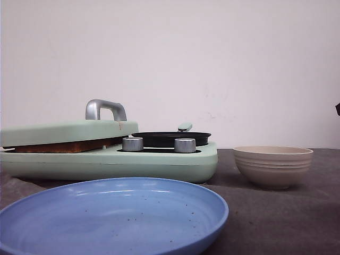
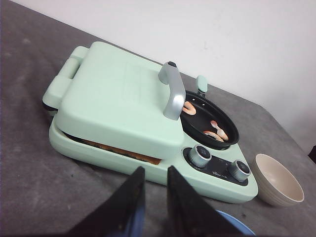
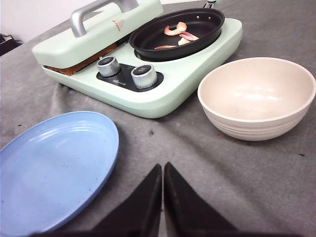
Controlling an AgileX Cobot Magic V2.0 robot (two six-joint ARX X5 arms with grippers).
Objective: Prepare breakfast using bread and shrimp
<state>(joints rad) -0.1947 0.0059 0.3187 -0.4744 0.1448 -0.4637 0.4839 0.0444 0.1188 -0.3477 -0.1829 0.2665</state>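
small print by the breakfast maker's [image 3: 163, 94] knobs [image 3: 143, 76], orange mark on its lid [image 3: 118, 24], both unreadable

The bread [image 2: 121, 149] lies flat, browned edge showing, while pink curled shrimp [image 3: 176, 29] lie apart.

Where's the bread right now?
The bread is sandwiched under the closed lid of the green breakfast maker, on its left half in the front view, beside the shrimp pan.

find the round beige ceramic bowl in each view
Front view: round beige ceramic bowl at right, beside the mint green cooker.
Left wrist view: bowl at lower right, cooker centre.
Right wrist view: bowl at right, cooker behind.
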